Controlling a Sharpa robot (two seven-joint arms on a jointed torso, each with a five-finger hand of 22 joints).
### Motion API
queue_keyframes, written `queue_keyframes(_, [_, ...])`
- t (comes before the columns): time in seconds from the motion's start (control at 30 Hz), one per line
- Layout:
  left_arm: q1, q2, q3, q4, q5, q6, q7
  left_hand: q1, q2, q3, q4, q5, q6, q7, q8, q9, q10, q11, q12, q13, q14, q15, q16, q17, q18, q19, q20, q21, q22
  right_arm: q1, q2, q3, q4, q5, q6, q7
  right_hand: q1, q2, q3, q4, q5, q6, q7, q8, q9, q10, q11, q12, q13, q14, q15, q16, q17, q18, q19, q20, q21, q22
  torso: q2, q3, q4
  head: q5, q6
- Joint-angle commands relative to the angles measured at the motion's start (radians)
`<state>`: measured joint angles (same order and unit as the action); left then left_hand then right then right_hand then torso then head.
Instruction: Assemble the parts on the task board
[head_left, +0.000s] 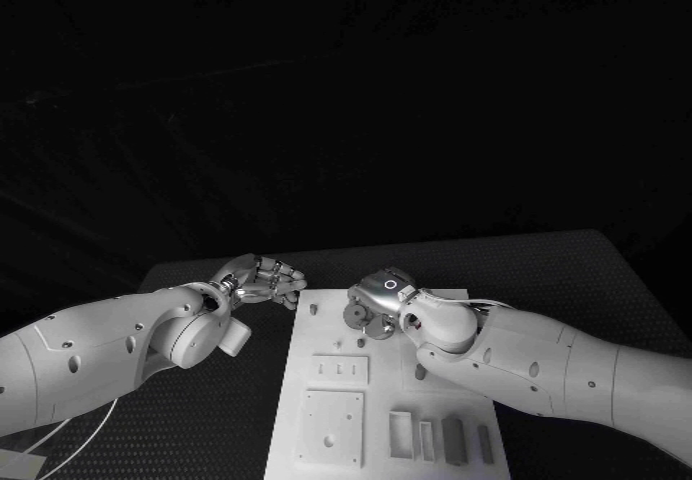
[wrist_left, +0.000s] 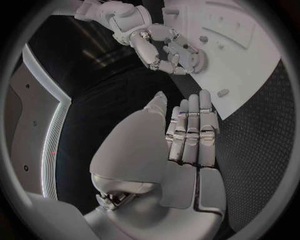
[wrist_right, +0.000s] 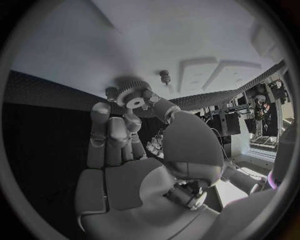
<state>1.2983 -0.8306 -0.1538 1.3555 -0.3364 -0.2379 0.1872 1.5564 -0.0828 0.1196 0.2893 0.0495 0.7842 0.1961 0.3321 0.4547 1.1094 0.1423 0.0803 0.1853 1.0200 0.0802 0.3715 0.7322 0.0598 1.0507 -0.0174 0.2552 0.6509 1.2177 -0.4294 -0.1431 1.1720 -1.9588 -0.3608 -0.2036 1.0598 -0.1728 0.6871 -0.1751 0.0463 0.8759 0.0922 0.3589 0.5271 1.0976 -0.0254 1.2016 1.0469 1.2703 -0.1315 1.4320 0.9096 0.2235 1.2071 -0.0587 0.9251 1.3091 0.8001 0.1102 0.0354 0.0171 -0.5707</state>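
Right hand (wrist_right: 134, 150) is seen grasping a gear (wrist_right: 132, 93) at the far end of the task board (head_left: 325, 345), a peg (wrist_right: 165, 76) just beyond. Left hand (head_left: 263, 280), partly open, is held off the board's left edge.

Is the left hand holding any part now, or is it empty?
Empty. The left hand is held partly open with its fingers together, nothing between them, beside the task board. The right hand holds the gear.
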Motion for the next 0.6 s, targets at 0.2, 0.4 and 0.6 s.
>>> queue_keyframes(0.2, [0.000,0.010,0.001,0.001,0.002,0.012,0.009,-0.007,0.002,0.005,0.001,0.002,0.000,0.004,-0.004,0.001,0.003,0.005,-0.007,0.001,0.006,0.001,-0.007,0.002,0.011,-0.009,-0.001,-0.006,0.001,-0.005,0.013,0.000,-0.022,0.010,-0.001,0.009,0.007,-0.006,0.002,0.004,0.003,0.168,-0.011,-0.004,0.001,-0.012,-0.003,-0.007,-0.002,0.000,-0.001,-0.005,-0.002,0.038,0.003,-0.006,0.000,0.006,0.000,-0.0007,0.0004,0.001,-0.001])
queue_keyframes(0.4, [0.001,0.009,0.001,-0.001,0.002,0.010,0.009,-0.007,0.002,0.005,0.001,0.002,0.000,0.004,-0.004,0.001,0.003,0.005,-0.007,0.001,0.006,0.001,-0.007,0.002,0.011,-0.009,-0.001,-0.006,0.002,-0.007,0.018,0.000,-0.030,0.023,-0.005,0.013,0.009,-0.005,0.001,0.002,0.003,0.160,-0.008,-0.010,0.000,-0.015,0.000,-0.008,-0.004,0.000,0.001,-0.007,-0.003,0.038,0.002,-0.006,-0.001,0.006,0.000,-0.0007,-0.0006,0.002,-0.001])
queue_keyframes(0.6, [0.001,0.009,0.001,0.000,0.002,0.011,0.008,-0.007,0.002,0.005,0.001,0.002,0.000,0.004,-0.004,0.001,0.003,0.005,-0.007,0.001,0.006,0.001,-0.008,0.003,0.011,-0.009,-0.001,-0.006,0.002,-0.007,0.021,0.000,-0.032,0.029,-0.006,0.013,0.011,-0.002,0.000,0.000,0.003,0.152,-0.004,-0.016,-0.001,-0.017,0.003,-0.008,-0.006,-0.001,0.004,-0.008,-0.003,0.038,0.001,-0.006,-0.001,0.006,0.000,-0.0019,-0.0001,0.003,-0.002])
